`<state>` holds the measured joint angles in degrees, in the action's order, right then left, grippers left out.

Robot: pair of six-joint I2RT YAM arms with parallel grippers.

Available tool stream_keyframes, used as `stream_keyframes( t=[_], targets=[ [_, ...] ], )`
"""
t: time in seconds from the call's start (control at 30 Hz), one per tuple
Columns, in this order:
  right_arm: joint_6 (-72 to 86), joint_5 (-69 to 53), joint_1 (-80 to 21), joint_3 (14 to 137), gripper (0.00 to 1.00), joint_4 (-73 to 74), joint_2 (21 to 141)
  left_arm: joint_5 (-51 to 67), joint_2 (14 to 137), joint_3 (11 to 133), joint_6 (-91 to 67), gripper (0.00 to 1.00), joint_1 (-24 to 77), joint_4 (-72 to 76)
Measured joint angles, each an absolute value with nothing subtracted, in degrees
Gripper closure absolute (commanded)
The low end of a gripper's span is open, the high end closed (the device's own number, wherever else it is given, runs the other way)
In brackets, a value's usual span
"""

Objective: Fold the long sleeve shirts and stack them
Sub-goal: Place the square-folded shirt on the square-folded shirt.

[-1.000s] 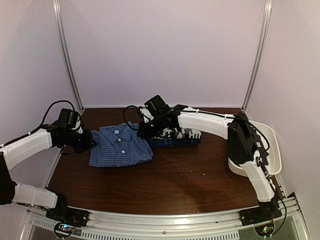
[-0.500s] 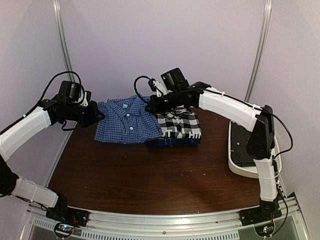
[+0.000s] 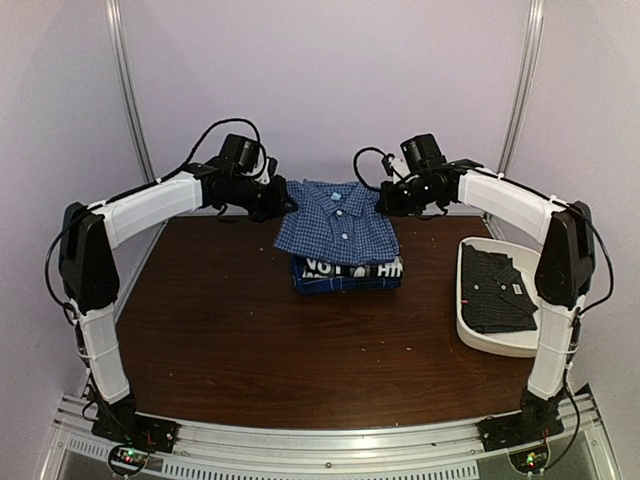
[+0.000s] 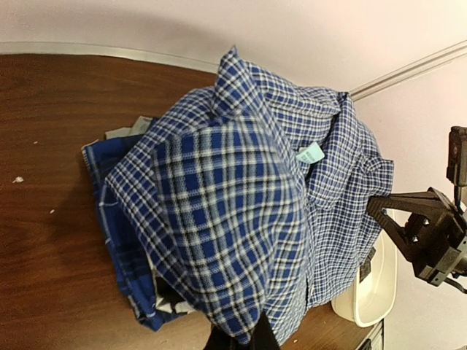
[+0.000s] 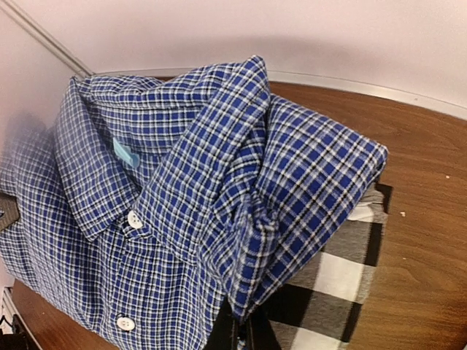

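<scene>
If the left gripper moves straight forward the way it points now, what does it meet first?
The folded blue-and-white fine-check cloth shirt that the left gripper itself pinches, directly ahead. Beyond it, probably the right gripper, though depth is unclear.

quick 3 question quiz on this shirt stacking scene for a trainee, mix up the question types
1. True or false: the blue fine-check shirt lies in the white tub.
2. Where is the folded stack? A) under the blue fine-check shirt B) in the white tub C) at the near edge, by the arm bases
3. Which grippers are shut on the blue fine-check shirt?
Key: 1 false, it is held up at the back. 2 A. 3 both, the left gripper and the right gripper, one on each side.
</scene>
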<state>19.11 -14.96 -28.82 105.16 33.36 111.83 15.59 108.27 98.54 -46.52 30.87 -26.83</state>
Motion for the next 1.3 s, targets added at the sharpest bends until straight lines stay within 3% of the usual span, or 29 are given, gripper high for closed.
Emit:
stream_keyframes(
  t=[0.3, 0.67, 0.83, 1.1, 1.3],
  targets=[
    [17.28, -14.26, -22.98, 102.74, 1.00, 32.75, 111.79, 18.33, 121.62, 110.41, -48.01, 1.00, 32.88, -26.15],
    [16.67, -14.98, -21.21, 99.57, 0.99, 30.04, 115.70, 17.45, 124.09, 106.28, -48.62, 1.00, 32.82, -25.21],
    [16.62, -14.46, -20.82, 99.33, 0.85, 29.30, 119.24, 15.73, 124.86, 103.07, -48.64, 1.00, 32.47, -24.67],
    [16.32, -13.43, -20.75, 99.13, 0.44, 29.28, 120.03, 15.16, 127.46, 101.84, -48.60, 1.00, 32.32, -23.68],
    [17.85, -8.82, -20.71, 96.97, 0.38, 29.32, 119.11, 14.61, 127.39, 101.86, -48.12, 0.90, 32.29, -23.57]
  ],
)
